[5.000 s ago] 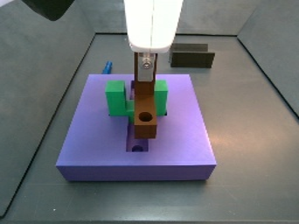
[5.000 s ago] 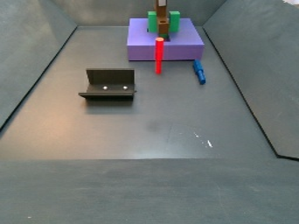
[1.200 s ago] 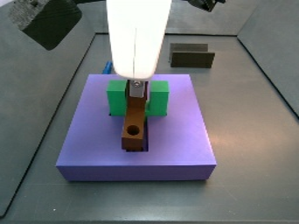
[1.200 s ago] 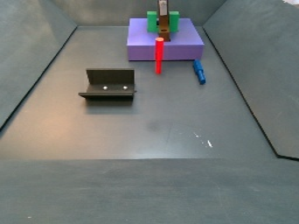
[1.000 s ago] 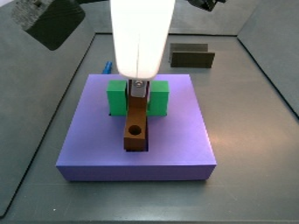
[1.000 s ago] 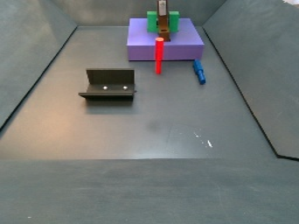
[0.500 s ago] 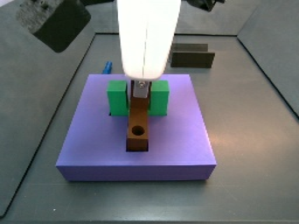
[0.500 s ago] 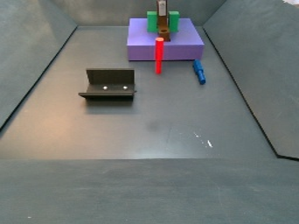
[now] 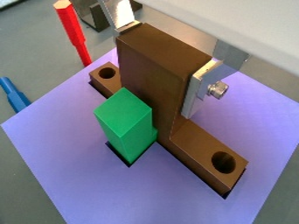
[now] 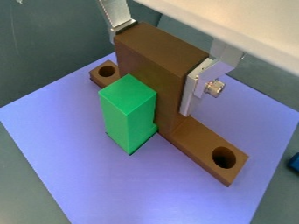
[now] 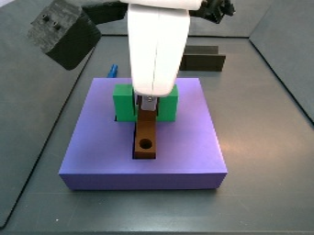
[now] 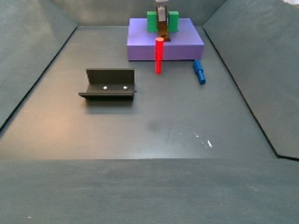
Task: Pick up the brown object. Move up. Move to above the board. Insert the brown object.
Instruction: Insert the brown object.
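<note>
The brown object (image 9: 158, 87) stands with its short crosspiece upright and its long bar lying partly in the central groove of the purple board (image 9: 70, 149). My gripper (image 9: 163, 48) is shut on the crosspiece, one silver finger flat against each side. Both wrist views show this grip, with the gripper (image 10: 162, 51) over the brown object (image 10: 152, 83) and the board (image 10: 70, 149). The green block (image 9: 126, 122) sits right against the bar. In a side view the gripper (image 11: 147, 103) hangs low over the board (image 11: 196, 147), and the bar (image 11: 146, 138) with its round hole lies partly in the groove.
A red upright cylinder (image 12: 159, 51) stands at the board's edge, with a small blue piece (image 12: 198, 72) on the floor beside the board. The dark fixture (image 12: 108, 85) stands on the grey floor apart from the board. Grey walls enclose the floor.
The gripper has come down with the brown object. Earlier the bar hung tilted above the board; now it sits lower, partly in the groove.
</note>
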Controlling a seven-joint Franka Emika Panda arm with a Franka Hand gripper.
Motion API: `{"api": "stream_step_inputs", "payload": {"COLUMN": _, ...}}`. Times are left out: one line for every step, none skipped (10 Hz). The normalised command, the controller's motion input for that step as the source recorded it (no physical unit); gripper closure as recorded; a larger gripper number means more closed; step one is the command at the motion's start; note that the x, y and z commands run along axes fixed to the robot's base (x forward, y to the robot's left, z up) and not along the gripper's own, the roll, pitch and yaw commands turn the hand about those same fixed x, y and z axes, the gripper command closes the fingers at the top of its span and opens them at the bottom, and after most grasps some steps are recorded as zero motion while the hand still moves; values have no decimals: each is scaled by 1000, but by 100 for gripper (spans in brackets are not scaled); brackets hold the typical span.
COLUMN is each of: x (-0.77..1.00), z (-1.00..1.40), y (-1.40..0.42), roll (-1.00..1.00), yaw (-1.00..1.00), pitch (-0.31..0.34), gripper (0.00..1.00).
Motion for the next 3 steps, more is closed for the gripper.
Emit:
{"api": "stream_step_inputs", "payload": {"x": -117, "z": -900, "y": -89, "roll": 153, "yaw": 0, "pitch": -140, "gripper": 100}}
{"api": "stream_step_inputs", "payload": {"x": -49, "z": -360, "y": -29, "roll": 104, "yaw": 0, "pitch": -87, "gripper": 100}}
{"api": "stream_step_inputs", "payload": {"x": 0, "z": 0, "y": 0, "roll": 0, "yaw": 0, "pitch": 0, "gripper": 100}}
